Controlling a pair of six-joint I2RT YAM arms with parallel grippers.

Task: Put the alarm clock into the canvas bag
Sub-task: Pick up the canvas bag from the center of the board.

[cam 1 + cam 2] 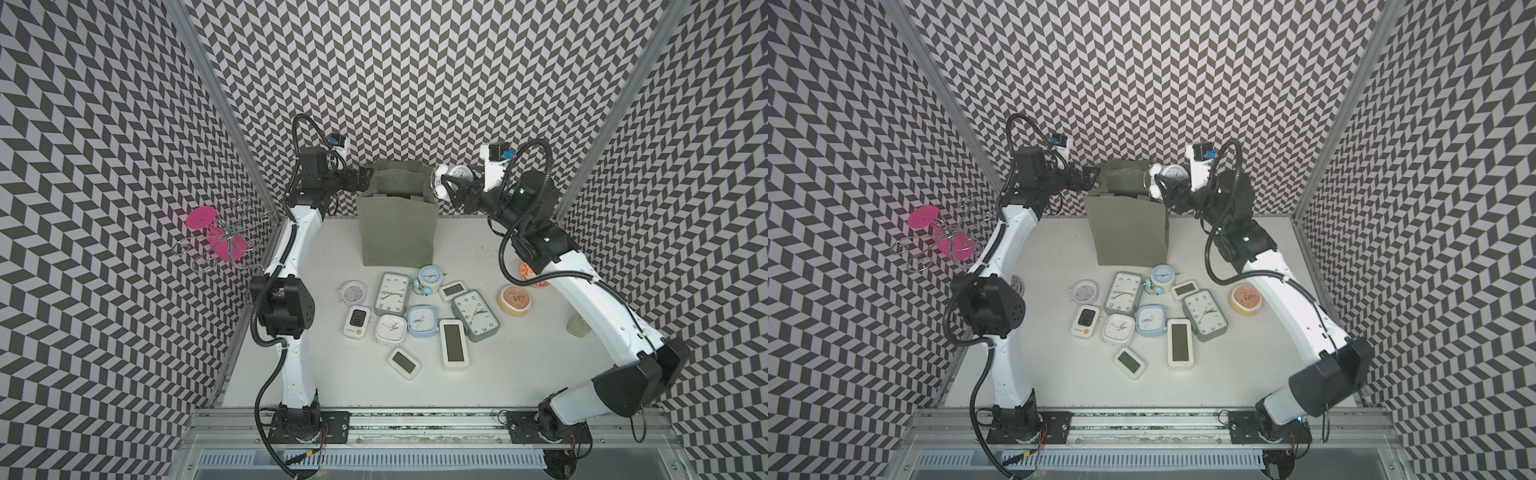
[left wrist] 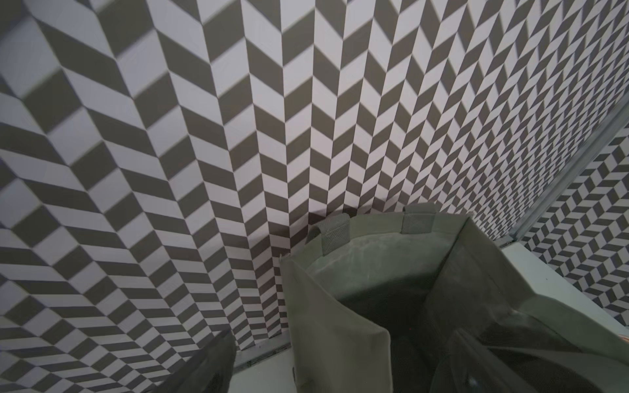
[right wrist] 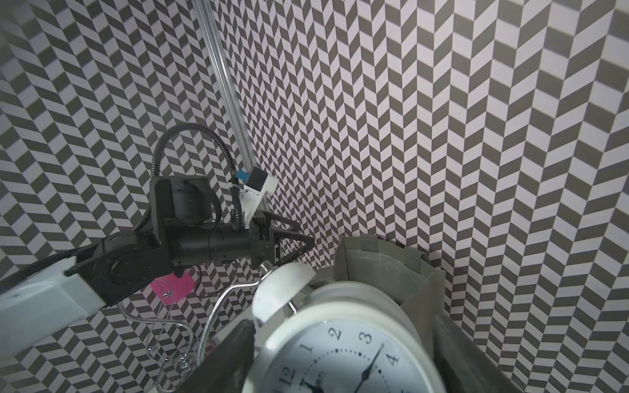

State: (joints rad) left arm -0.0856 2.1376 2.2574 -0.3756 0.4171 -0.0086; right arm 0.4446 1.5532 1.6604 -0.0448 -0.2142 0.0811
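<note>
The canvas bag (image 1: 397, 224) (image 1: 1127, 232) stands upright and open at the back of the table, grey-green with strap handles. A white twin-bell alarm clock (image 1: 459, 172) (image 1: 1173, 172) (image 3: 340, 357) hangs just right of the bag's top rim, and my right gripper (image 1: 451, 187) (image 3: 340, 354) is shut on it. My left gripper (image 1: 363, 176) (image 2: 340, 374) is open at the bag's left rim. One of its fingers (image 2: 204, 367) is outside the bag (image 2: 340, 323), the other reaches inside, and the side wall passes between them. The bag's inside looks dark.
Several more clocks (image 1: 415, 320) lie scattered on the white table in front of the bag, with an orange round one (image 1: 515, 301) near my right arm. A pink stand with wire loops (image 1: 208, 232) hangs on the left wall. Patterned walls close in on three sides.
</note>
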